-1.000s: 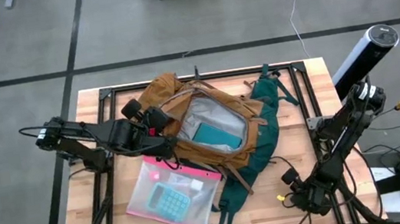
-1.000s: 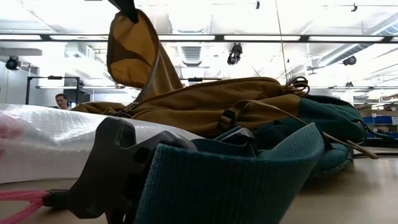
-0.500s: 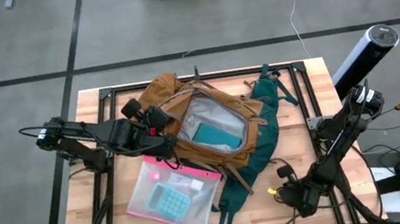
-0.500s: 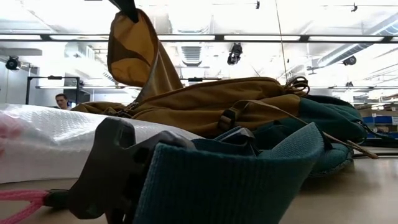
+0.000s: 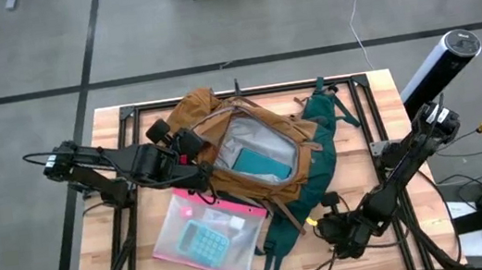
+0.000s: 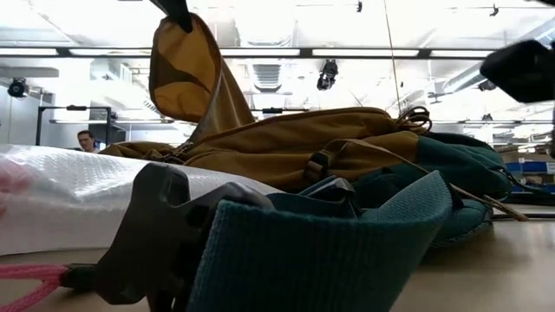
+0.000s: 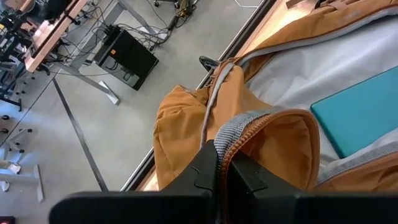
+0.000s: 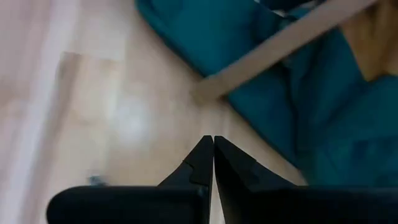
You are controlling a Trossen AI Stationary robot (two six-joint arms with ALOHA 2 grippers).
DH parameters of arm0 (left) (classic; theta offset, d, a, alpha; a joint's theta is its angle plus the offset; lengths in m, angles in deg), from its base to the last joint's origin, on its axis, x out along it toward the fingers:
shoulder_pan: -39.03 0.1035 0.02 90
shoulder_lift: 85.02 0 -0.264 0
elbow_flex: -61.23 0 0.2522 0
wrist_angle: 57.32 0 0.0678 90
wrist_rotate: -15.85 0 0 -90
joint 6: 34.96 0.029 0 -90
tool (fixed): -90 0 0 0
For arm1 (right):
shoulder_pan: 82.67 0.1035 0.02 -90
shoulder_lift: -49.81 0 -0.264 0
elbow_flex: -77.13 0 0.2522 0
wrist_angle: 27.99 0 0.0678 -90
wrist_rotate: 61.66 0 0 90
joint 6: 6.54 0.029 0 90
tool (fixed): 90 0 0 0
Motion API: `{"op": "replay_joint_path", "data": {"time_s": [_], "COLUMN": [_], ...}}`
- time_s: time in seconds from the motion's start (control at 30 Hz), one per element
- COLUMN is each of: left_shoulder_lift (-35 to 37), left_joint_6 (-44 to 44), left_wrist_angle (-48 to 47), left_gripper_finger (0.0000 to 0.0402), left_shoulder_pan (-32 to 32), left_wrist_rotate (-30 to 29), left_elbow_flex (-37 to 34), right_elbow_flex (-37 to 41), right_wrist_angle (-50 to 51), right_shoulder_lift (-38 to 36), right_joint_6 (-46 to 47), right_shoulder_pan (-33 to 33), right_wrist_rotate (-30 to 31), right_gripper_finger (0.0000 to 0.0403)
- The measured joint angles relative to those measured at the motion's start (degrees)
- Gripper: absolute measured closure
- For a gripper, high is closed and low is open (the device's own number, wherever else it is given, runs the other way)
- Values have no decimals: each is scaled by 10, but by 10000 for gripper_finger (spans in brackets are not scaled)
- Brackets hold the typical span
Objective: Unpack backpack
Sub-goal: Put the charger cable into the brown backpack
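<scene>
step: holding open for unpack | mustard-tan fabric backpack [image 5: 257, 151] mid-table | left gripper [image 7: 222, 163] clamped on its zipper rim | right gripper [image 8: 213, 155] closed, empty, near right | next: probably right reaches teal flat item [image 5: 262, 164] inside

My backpack [image 5: 258, 156] lies mid-table, mustard-tan, unzipped wide, grey lining showing, green straps trailing toward the near edge, flap lifted.

R gripper [image 5: 327, 229] now shut, moved in toward backpack [image 5: 253, 152] strap, entered low view
</scene>
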Motion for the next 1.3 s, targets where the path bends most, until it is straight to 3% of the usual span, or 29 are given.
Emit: {"op": "replay_joint_path", "data": {"time_s": [0.1, 0.23, 0.37, 0.5, 0.73, 0.83, 0.97, 1.3], "left_shoulder_lift": [0, 1, 0, 0, 0, 0, 0, 0], "left_joint_6": [-10, -20, -25, -31, -32, -36, -36, -36], "left_wrist_angle": [-10, -11, -6, -2, -1, 4, 10, 28], "left_gripper_finger": [402, 402, 402, 402, 402, 401, 402, 402], "left_shoulder_pan": [0, -1, -1, -1, -11, -12, -12, -11], "left_wrist_rotate": [3, 3, 3, 22, 38, 38, 38, 36], "left_elbow_flex": [-2, -11, -27, -40, -44, -44, -44, -45], "right_elbow_flex": [-17, -18, 4, 35, 98, 142, 192, 253], "right_wrist_angle": [-3, -3, -50, -182, -234, -314, -438, -541], "right_shoulder_lift": [-3, -2, 12, 28, 33, 33, 35, 85], "right_joint_6": [-15, -67, -69, -60, -16, -11, 9, -7], "right_shoulder_pan": [2, 13, 32, 39, 50, 61, 86, 107], "right_wrist_rotate": [-27, -139, -165, -146, -61, -59, -52, 19], "right_gripper_finger": [402, 402, 399, 359, 260, 236, 230, 277]}}
